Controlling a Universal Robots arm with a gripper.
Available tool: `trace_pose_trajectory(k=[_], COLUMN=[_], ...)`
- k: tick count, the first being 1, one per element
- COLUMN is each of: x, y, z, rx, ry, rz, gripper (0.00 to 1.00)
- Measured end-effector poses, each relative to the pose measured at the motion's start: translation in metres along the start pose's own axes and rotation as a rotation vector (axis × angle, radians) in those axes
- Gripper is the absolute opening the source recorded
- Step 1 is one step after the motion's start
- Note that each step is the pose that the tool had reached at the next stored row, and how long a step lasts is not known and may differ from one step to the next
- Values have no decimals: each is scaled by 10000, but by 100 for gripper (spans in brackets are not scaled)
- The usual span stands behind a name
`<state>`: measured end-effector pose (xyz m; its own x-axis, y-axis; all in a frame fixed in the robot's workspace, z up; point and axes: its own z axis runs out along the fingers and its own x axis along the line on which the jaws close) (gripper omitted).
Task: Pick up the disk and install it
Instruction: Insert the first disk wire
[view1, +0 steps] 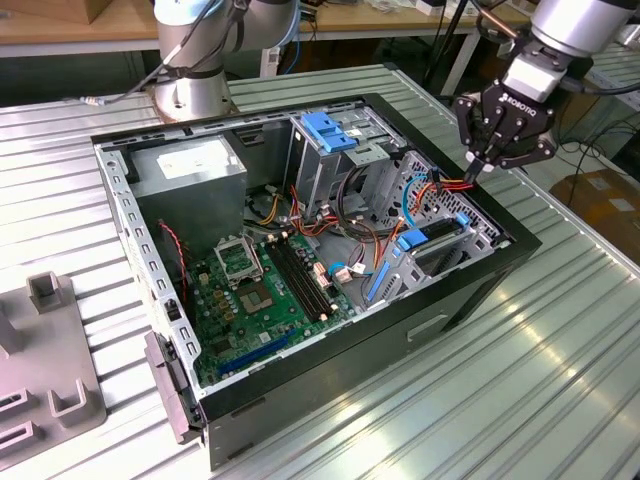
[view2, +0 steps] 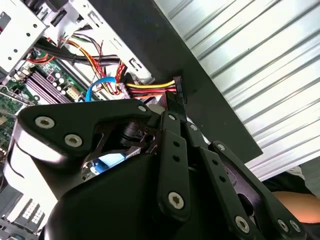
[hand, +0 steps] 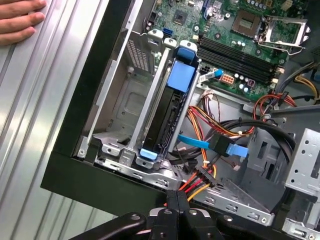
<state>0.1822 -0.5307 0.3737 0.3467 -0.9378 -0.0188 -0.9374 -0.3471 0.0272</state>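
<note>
The disk (hand: 167, 117) stands on edge in the drive bay at the case's corner, its blue rails (hand: 181, 75) at both ends; in the exterior view the disk (view1: 438, 238) sits in the bay on the exterior view's right. My gripper (view1: 478, 170) hangs just above that corner of the case. It is shut on a black power connector (view2: 177, 86) with red, yellow and black wires. In the first wrist view the gripper (hand: 176, 199) pinches this connector a little off the disk's end. The second wrist view shows the gripper (view2: 174, 102) closed at the connector.
The open computer case (view1: 480, 290) lies on a ribbed metal table. Inside are a motherboard (view1: 260, 285), a grey power-supply box (view1: 190, 170) and a blue bracket (view1: 330, 130) on a metal cage. A blue cable (hand: 220, 146) lies near the disk. A hand (hand: 20, 20) rests on the table.
</note>
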Motion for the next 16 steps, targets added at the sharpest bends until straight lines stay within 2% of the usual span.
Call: trace_pose_trajectory(k=[3,7,11,13,16], x=[-1,-1,-1,2,20], y=[-8,-9,-10,-20,-67], z=[0,0,5,7,6], rx=[-6,-22,-46,-57,-63], ry=[9,31,68,82,93], rz=[-279,-1119,-2439,-2920,-3215], gripper=[10,10,10,10,10])
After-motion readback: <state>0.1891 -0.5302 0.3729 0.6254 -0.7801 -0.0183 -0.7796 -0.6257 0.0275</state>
